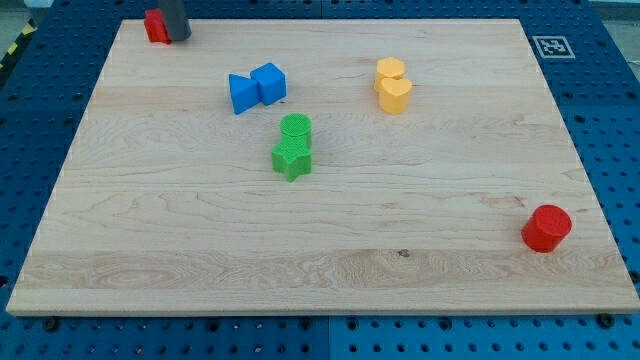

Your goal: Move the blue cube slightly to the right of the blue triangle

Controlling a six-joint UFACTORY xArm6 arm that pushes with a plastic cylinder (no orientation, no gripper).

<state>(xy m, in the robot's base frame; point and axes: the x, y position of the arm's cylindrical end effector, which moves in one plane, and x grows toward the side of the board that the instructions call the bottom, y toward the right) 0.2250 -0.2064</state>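
The blue cube [269, 83] sits on the wooden board in the upper middle-left, touching the right side of the blue triangle [242, 94]. My tip [178, 37] stands at the view's top left corner of the board, right beside a red block [156, 26] that touches it on its left. My tip is well to the upper left of both blue blocks and apart from them.
A green cylinder [295, 127] and a green star [292, 158] sit together below the blue blocks. A yellow hexagon [390, 70] and a yellow heart [394, 94] are to the right. A red cylinder [546, 228] is near the board's lower right edge.
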